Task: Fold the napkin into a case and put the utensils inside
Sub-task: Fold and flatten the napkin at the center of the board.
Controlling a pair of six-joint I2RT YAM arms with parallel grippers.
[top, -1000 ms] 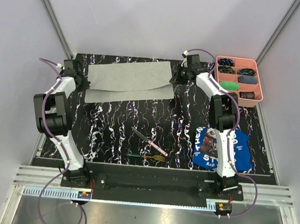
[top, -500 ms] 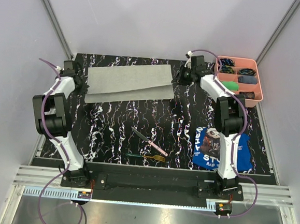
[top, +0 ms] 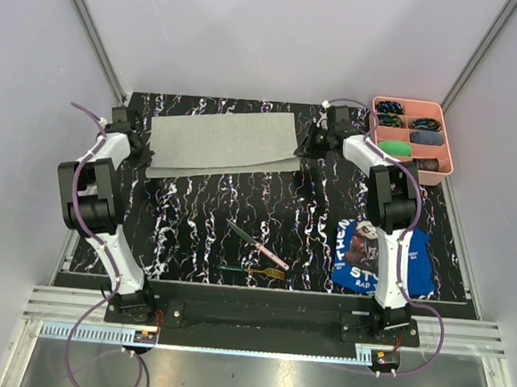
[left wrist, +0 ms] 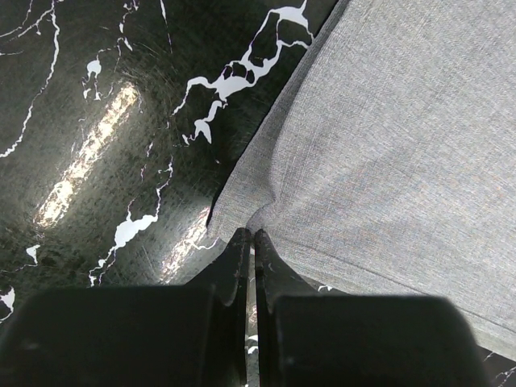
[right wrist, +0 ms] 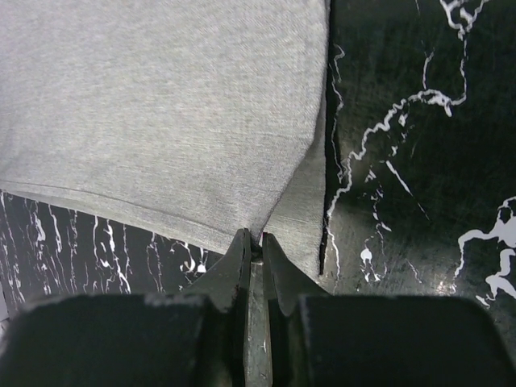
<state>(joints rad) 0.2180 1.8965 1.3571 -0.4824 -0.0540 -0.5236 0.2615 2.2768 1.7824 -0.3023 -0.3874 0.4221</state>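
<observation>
The light grey napkin (top: 224,142) lies folded in two layers at the back of the black marbled table. My left gripper (top: 145,153) is shut on the napkin's left corner (left wrist: 266,193). My right gripper (top: 303,148) is shut on the napkin's right corner (right wrist: 201,121). The top layer lies over the lower one, a strip of which shows along the near edge. The pink-handled knife (top: 256,244) and the green-handled fork (top: 251,270) lie loose at the table's front middle.
A pink compartment tray (top: 412,139) with small items stands at the back right. A blue printed cloth (top: 383,257) lies at the front right under the right arm. The table's back edge is close behind the napkin.
Both grippers carried the napkin's upper layer toward me. The far strip of black table behind the napkin has widened and the lower layer's visible strip has narrowed.
</observation>
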